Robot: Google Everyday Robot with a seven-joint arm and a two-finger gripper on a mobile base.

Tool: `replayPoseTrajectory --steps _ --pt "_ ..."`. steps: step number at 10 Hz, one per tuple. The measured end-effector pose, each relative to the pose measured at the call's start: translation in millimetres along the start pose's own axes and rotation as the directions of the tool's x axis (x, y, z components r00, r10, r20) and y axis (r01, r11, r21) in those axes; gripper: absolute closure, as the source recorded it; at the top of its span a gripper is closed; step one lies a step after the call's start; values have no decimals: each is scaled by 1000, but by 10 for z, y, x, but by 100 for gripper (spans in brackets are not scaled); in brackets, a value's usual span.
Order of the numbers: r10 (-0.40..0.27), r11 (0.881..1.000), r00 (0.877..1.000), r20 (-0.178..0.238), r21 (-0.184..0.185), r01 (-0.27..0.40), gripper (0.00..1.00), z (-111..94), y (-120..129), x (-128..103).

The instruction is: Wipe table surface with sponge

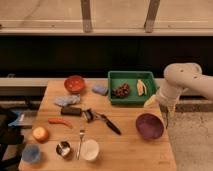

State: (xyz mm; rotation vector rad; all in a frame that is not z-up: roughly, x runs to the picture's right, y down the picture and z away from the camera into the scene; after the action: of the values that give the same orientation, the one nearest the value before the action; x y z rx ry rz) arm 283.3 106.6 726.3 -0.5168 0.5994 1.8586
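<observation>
The blue sponge [100, 89] lies on the wooden table [125, 150] near its far edge, between the red bowl [75, 83] and the green tray [131, 99]. My white arm [182, 80] reaches in from the right. My gripper [167, 114] hangs just off the table's right edge, above and right of the purple bowl [149, 125]. It is well to the right of the sponge and holds nothing that I can see.
The green tray holds grapes [121, 90] and a banana [141, 87]. On the table lie a grey cloth [66, 100], a knife [111, 125], a red chili [60, 121], a fork [81, 140], an orange [40, 133], a blue cup [31, 153], a metal cup [63, 148] and a white cup [90, 149].
</observation>
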Motion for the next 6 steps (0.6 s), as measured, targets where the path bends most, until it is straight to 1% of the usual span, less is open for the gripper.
replayPoseTrajectory --steps 3,4,6 --pt "-48 999 998 36 21 47 20 -106 192 -148" --pt "-77 997 996 44 28 76 20 -123 337 -187" --pt "-148 988 987 58 43 145 20 -161 691 -301"
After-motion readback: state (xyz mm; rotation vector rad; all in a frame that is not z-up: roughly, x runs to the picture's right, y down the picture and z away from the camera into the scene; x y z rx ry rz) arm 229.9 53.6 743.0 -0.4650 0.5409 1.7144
